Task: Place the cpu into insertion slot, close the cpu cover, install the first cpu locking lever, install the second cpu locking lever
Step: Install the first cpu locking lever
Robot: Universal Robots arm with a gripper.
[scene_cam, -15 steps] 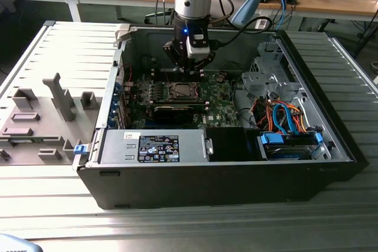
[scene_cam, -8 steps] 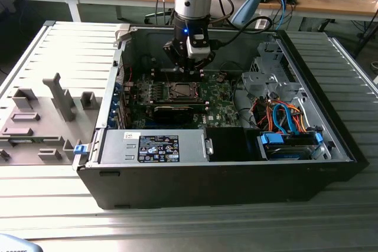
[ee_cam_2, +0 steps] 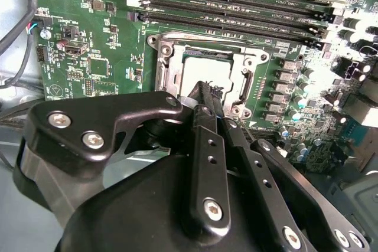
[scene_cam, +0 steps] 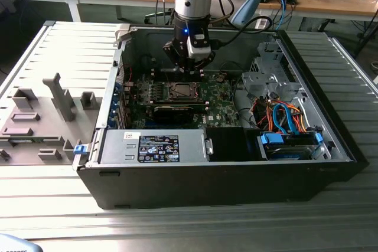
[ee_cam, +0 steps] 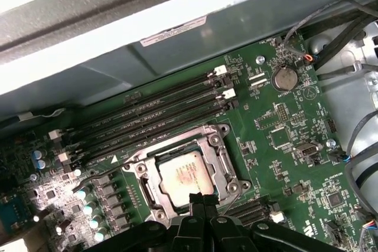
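The cpu (ee_cam: 188, 174) lies flat in the insertion slot (ee_cam: 147, 188) on the green motherboard, its silver top showing. The cpu cover (ee_cam: 220, 156) lies down over it as a silver frame; the same cover (ee_cam_2: 168, 69) shows in the second wrist view around the cpu (ee_cam_2: 207, 70). Thin wire levers run along two sides of the socket, one (ee_cam: 94, 172) sticking out past a corner; whether they are latched I cannot tell. My gripper (ee_cam: 201, 200) hangs just above the socket's edge, fingers shut together on nothing. In the exterior view the gripper (scene_cam: 188, 68) stands over the socket (scene_cam: 180, 91).
Long black memory slots (ee_cam: 153, 116) lie beside the socket, close under the case's metal wall (ee_cam: 118, 45). A coin battery (ee_cam: 286, 77) and loose cables (ee_cam: 354, 146) sit off to one side. A drive cage (scene_cam: 269, 78) with orange and blue cables fills the exterior view's right.
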